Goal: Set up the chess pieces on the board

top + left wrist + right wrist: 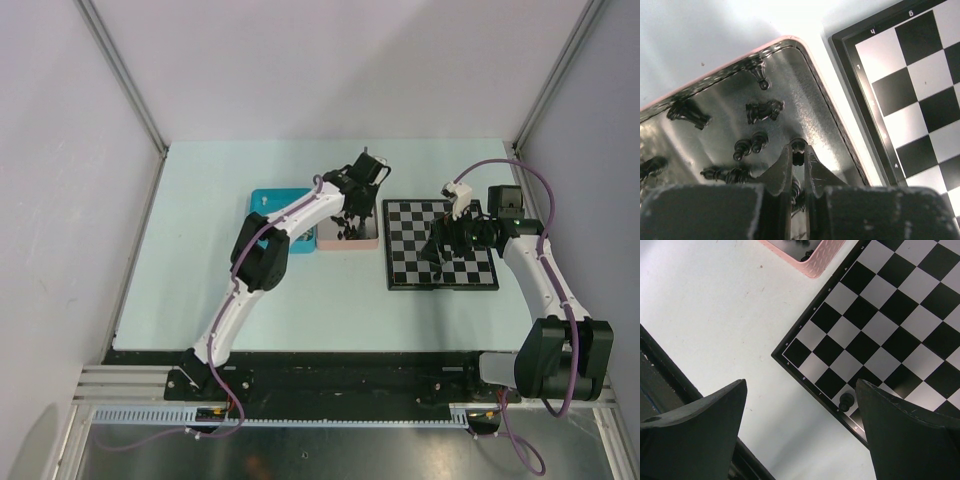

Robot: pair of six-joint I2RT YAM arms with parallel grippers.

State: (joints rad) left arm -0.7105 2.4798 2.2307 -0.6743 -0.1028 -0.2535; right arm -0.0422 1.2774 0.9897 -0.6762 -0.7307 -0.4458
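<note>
Two arms (285, 222) (540, 275), two trays (262, 208) (350, 246), one board (410, 250).

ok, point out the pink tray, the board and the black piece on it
pink tray (821, 261), right wrist view, outer wall near corner
board (410, 245), top external view, bare squares, left part
black piece (845, 401), right wrist view, its body

The left arm (262, 255) stretched forward and to the right with its wrist bent downward. The left gripper (798, 150) had its fingers (782, 167) pinched on a black piece (798, 146). The right arm (548, 285) reached forward and bent leftward, the right gripper (801, 390) pointing down, jaws wide apart, holding nothing.
</note>
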